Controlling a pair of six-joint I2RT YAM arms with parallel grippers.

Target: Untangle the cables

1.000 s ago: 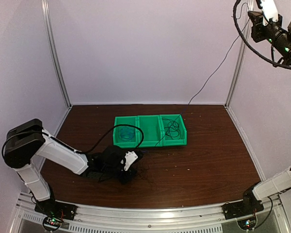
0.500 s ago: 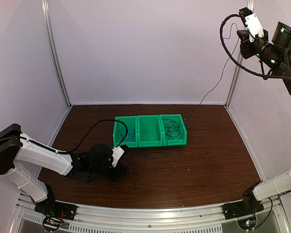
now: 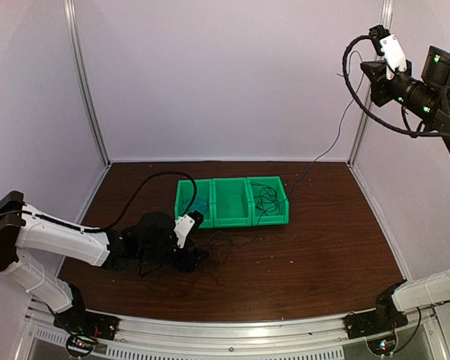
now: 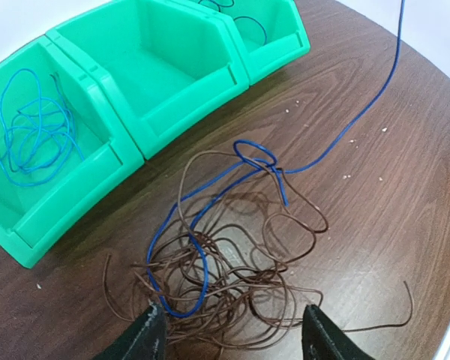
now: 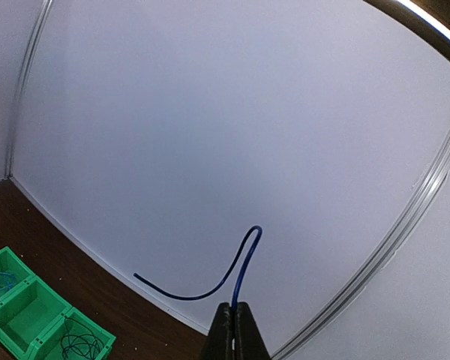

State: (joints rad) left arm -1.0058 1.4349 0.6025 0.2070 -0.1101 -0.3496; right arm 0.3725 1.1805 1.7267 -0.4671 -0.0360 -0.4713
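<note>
A tangle of thin brown-black cables [image 4: 244, 289] lies on the dark wood table with a dark blue cable [image 4: 331, 145] looped through it. My left gripper [image 4: 234, 339] hovers just over the tangle's near edge, open, with nothing between its fingers; in the top view the left gripper [image 3: 196, 256] sits beside the cable tangle [image 3: 223, 247]. My right gripper [image 5: 235, 307] is raised high at the right wall, shut on the blue cable [image 5: 241, 259]. From the right gripper [image 3: 366, 72] the blue cable [image 3: 331, 140] runs down to the table.
A green bin [image 3: 232, 222] with three compartments stands behind the tangle. Its left compartment holds a coiled light blue cable [image 4: 36, 135], its right one a dark coil [image 3: 268, 198]. The left arm's thick black cable [image 3: 139, 189] arcs over the table. Enclosure walls stand close around.
My left gripper has opened and let go of the tangle, which now lies spread further right. The right gripper has shifted lower and leftward, still holding the blue cable.
</note>
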